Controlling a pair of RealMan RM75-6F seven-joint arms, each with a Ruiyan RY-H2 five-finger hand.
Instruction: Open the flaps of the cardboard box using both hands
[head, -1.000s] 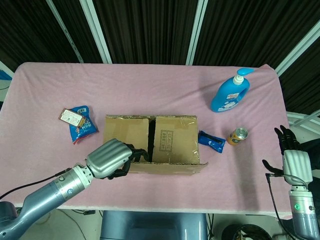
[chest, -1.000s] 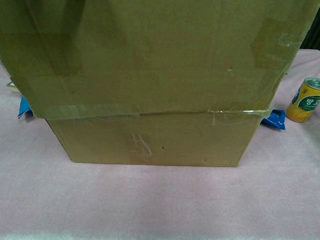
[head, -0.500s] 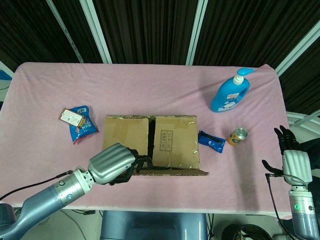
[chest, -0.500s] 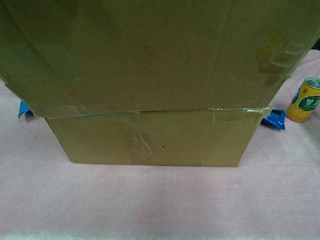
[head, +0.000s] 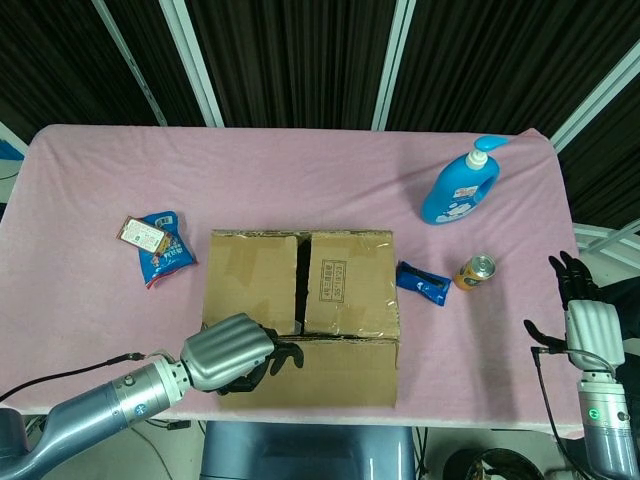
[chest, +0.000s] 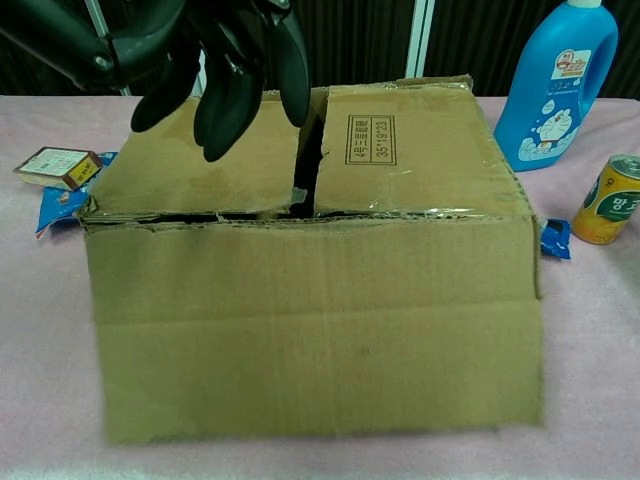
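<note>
Far left on the pink-clothed table (head: 90, 180): a small tan packet (head: 143, 235) lying on a blue snack pouch (head: 166, 255), clear of the work. The left hand (head: 232, 350) hovers low over the near-left corner of the brown cardboard box (head: 300, 300), fingers loosely curled and pointing down, nothing in its grasp; chest view shows its dark fingertips (chest: 232, 100) dangling above the left inner flap (chest: 200, 165). The box sits mid-table. Its near outer flap (chest: 315, 330) is folded down toward the robot; both inner flaps are shut, a dark seam between them. Risk: one-sided fingertips under that seam could drag or tip the light box, or tear the taped edge. Right of it: a blue wrapper (head: 422, 283), an orange drink can (head: 475, 272), a blue pump bottle (head: 460, 187). The right hand (head: 585, 320) idles at the table's right edge, fingers spread, empty, well apart.
</note>
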